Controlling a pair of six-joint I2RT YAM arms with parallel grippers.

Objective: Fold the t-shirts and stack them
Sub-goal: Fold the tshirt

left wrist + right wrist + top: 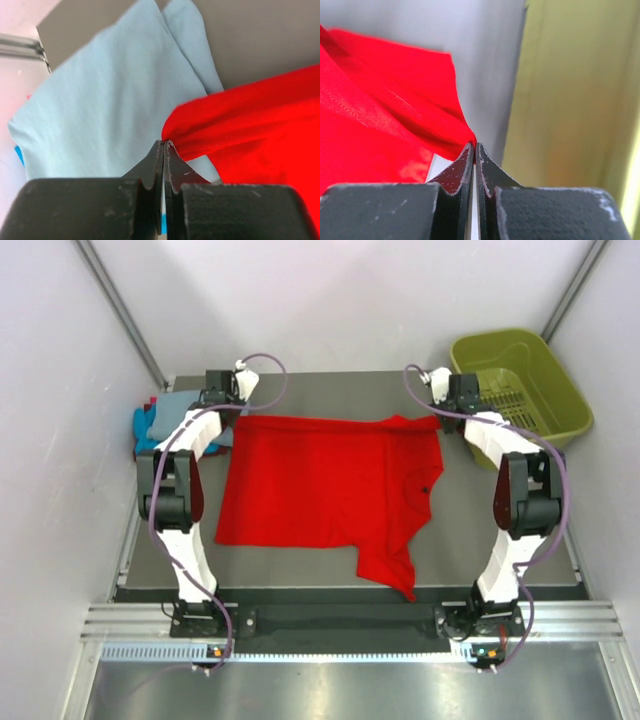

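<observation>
Overhead view from behind, facing down; both wrist views close-up, forward; red t-shirt [320,480] shared by all.

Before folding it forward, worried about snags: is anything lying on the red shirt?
Nothing visible. The left pincer and right pincer grip the red t-shirt at its far corners; its top is bare.

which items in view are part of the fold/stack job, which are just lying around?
Job:
- plain bright red cloth t-shirt, corners pinched by left gripper and right gripper
- pale grey-blue cloth t-shirt
- turquoise blue cloth t-shirt

Lying about:
- olive-green plastic basket
</observation>
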